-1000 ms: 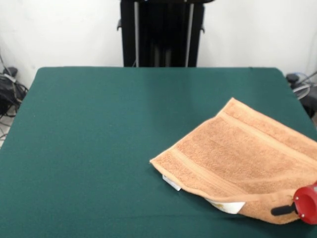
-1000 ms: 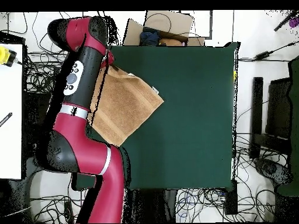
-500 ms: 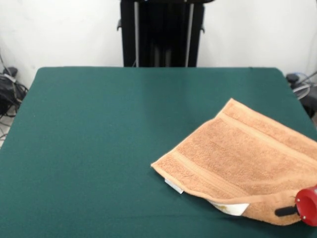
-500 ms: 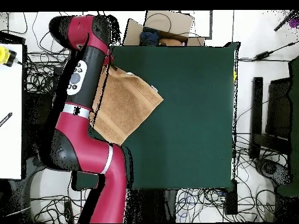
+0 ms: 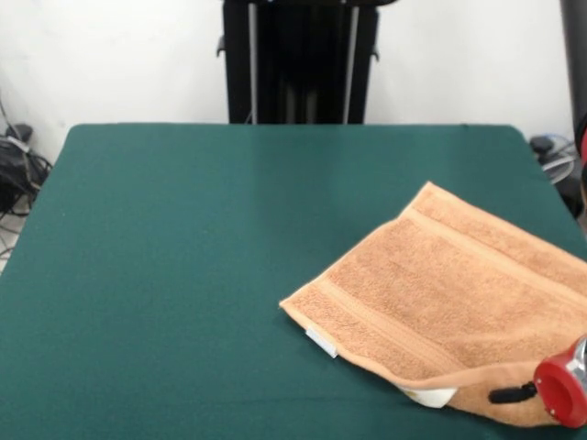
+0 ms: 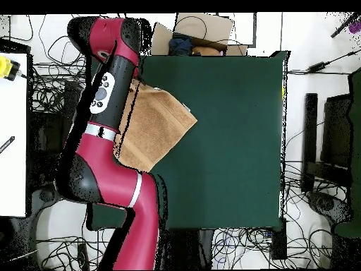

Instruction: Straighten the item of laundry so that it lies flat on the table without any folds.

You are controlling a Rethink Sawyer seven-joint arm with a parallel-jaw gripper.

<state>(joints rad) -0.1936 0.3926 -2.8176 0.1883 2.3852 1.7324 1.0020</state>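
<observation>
The item of laundry (image 5: 459,302) is an orange-tan towel lying on the right side of the green table (image 5: 183,275), with one corner pointing toward the middle. Its near edge is folded over, and a white tag (image 5: 427,396) shows under that fold. A second small tag (image 5: 321,341) peeks out near the left corner. My gripper (image 5: 514,396) shows only as a black stub on a red round end at the bottom right, right against the folded edge. In the overhead view my arm (image 6: 106,106) lies across the towel (image 6: 158,123) at the table's (image 6: 225,141) left side and hides the gripper.
A dark part of the arm (image 5: 576,55) stands at the top right edge of the front view. Beyond the table's top edge in the overhead view sits a cardboard box (image 6: 190,35). Cables lie on the floor all round, and a white bench (image 6: 10,141) is on the left.
The red end at the towel's near edge has shifted a little left and down, drawing the folded edge with it. In the overhead view the arm has swung slightly toward the table.
</observation>
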